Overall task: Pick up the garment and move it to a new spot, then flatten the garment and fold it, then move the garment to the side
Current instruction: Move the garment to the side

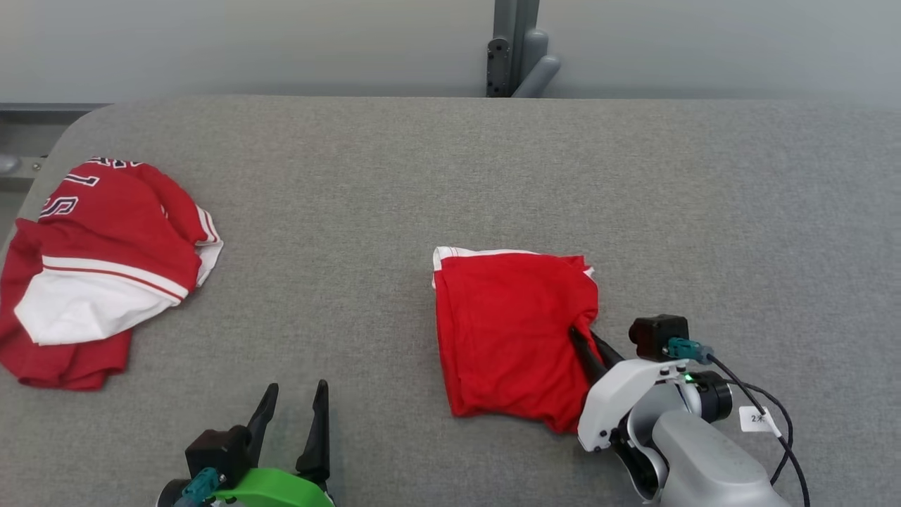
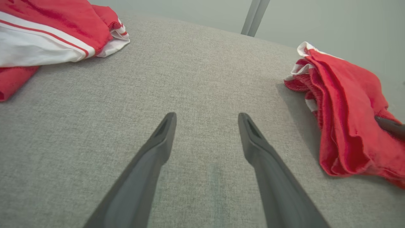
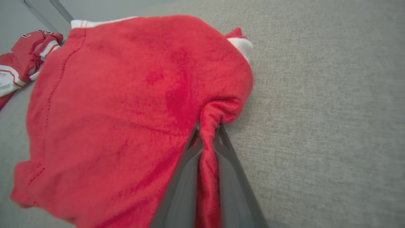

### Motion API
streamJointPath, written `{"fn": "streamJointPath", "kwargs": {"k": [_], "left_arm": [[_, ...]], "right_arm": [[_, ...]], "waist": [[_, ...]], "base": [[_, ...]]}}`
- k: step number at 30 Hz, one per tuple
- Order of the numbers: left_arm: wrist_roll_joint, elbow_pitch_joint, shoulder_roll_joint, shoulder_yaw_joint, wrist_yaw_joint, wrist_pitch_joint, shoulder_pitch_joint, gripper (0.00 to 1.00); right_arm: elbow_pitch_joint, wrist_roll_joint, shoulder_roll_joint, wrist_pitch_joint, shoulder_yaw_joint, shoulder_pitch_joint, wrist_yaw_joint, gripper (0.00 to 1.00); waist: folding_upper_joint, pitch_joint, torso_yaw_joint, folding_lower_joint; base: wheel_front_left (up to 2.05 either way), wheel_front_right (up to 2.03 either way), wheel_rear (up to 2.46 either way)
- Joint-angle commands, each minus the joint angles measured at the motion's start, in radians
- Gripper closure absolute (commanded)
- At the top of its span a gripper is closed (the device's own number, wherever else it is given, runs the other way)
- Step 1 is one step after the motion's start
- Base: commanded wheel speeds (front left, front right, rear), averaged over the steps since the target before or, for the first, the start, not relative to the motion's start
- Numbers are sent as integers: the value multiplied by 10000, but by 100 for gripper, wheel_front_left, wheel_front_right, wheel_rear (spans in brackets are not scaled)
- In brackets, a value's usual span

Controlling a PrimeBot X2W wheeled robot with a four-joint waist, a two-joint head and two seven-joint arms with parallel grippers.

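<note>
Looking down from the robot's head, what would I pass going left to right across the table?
Crumpled red-and-white jersey → open left gripper → red garment → right gripper, pinching its right edge.

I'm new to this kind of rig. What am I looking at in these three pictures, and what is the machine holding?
This is a wheeled robot with two arms, each ending in a two-fingered claw. The head view comes from a camera on its head, looking down at a grey fabric-covered table. The two wrist views come from cameras on its wrists, each looking along that arm's own claw. Two things lie on the table: a red cloth garment with white trim near the middle, and a crumpled red and white jersey with lettering at the robot's far left. The right claw is shut on a pinch of the red garment's right edge. The left claw is open and holds nothing.
</note>
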Motion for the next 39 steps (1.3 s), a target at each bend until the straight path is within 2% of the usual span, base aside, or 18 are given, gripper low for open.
{"fn": "streamJointPath", "kwargs": {"k": [1, 12, 15, 18, 22, 27, 34, 35, 39], "left_arm": [[31, -38, 29, -35, -50, 1, -94, 0], [-117, -474, 34, -474, -84, 1, -356, 0], [-62, -523, 34, -639, -96, 1, -590, 0], [11, -564, 40, -787, -114, 1, -784, 0], [168, -475, 43, -872, -136, 2, -1069, 0], [562, -373, 48, -771, -164, 2, -1391, 0], [1282, -526, 203, -507, -170, 2, -2137, 0], [1282, -526, 203, -507, -170, 2, -2137, 0], [1418, -716, 296, -431, -167, 2, -2483, 0]], "right_arm": [[64, -25, -99, -79, -53, -62, -1, 100], [-839, -494, -441, -80, -850, 517, -4, 100], [-984, -637, -502, -81, -928, 594, -5, 100], [-1145, -681, -445, -82, -932, 620, -5, 100], [-1351, -952, -464, -82, -891, 458, -5, 100], [-1376, -1418, -621, -83, -947, -273, -5, 100], [-492, -2243, -1690, -83, -1642, -2408, -5, 100], [-492, -2243, -1690, -83, -1642, -2408, -5, 100], [579, -2547, -2473, -82, -2683, -3499, -5, 100]], "waist": [[0, -180, -626, 0], [0, -252, -4663, 0], [0, -77, -5393, 0], [0, 176, -5743, 0], [0, 647, -5580, 0], [0, 1475, -4755, 0], [0, 3091, -3197, 0], [0, 3091, -3197, 0], [0, 3732, -2440, 0]], "base": [[0, 0, 0], [0, 0, 0], [0, 0, 0], [0, 0, 0], [0, 0, 0], [0, 0, 0], [0, 0, 0], [0, 0, 0], [0, 0, 0]]}}
